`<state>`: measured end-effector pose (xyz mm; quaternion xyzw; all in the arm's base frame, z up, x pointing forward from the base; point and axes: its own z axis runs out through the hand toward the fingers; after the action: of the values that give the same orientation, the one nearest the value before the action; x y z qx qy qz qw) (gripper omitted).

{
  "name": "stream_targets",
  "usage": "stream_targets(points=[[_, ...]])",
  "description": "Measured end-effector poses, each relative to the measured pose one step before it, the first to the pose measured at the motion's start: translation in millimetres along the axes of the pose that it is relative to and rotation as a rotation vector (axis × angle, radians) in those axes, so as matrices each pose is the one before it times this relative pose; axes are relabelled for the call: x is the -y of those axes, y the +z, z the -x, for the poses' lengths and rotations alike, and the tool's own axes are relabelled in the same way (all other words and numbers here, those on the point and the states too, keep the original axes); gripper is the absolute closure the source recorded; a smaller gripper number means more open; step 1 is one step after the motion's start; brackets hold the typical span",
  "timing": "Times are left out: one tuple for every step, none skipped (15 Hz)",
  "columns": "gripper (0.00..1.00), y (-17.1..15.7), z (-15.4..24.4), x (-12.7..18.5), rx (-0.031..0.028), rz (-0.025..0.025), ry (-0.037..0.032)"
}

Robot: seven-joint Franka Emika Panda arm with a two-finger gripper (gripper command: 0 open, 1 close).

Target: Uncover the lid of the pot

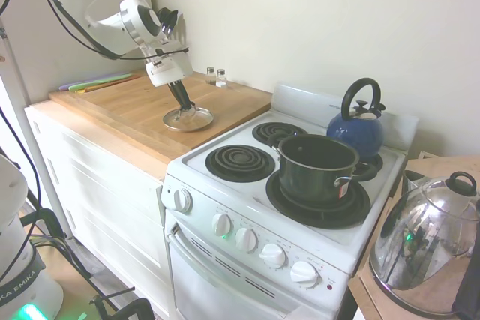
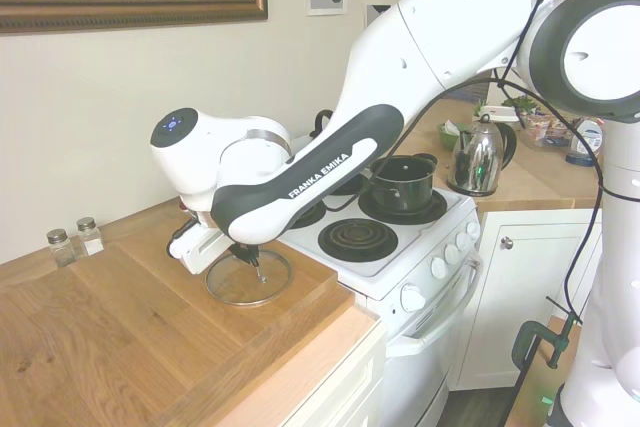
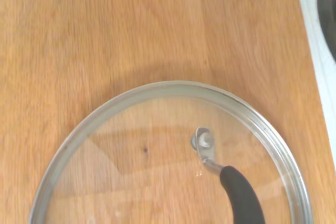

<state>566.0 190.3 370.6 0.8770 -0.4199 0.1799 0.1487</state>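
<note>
The lid, a clear glass disc with a metal rim, lies flat on the wooden counter left of the stove. My gripper reaches down onto its black handle, fingers close together around it. From the other side the lid shows beneath the gripper. The wrist view looks down on the lid and its black handle. The pot stands uncovered on the stove's front right burner, also visible as the dark pot.
A blue kettle sits on the back right burner. A chrome kettle stands on the counter right of the stove. Two small shakers stand by the wall. Flat coloured boards lie at the counter's far left.
</note>
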Motion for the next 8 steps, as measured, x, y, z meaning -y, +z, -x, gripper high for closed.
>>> stream_targets(points=[[0.00, -0.10, -1.34, -0.49, 0.00466, 0.00049, 0.00052], [0.00, -0.95, -2.18, -0.03, 0.00268, -0.00079, 0.00167], [0.00, -1.16, -2.13, -0.03, 0.00278, -0.00147, 0.00312], [0.00, -0.44, -2.07, -0.33, 0.00182, -0.00069, 0.00187], [0.00, -0.06, -2.39, -0.53, 0.00269, -0.00003, 0.00045], [0.00, 0.24, -2.09, -0.42, 0.00229, 0.00038, 0.00070], [0.00, 0.42, -1.83, -0.42, 0.00182, 0.00068, 0.00163], [0.00, -0.10, -1.47, -0.12, 0.00162, -0.00046, 0.00126]])
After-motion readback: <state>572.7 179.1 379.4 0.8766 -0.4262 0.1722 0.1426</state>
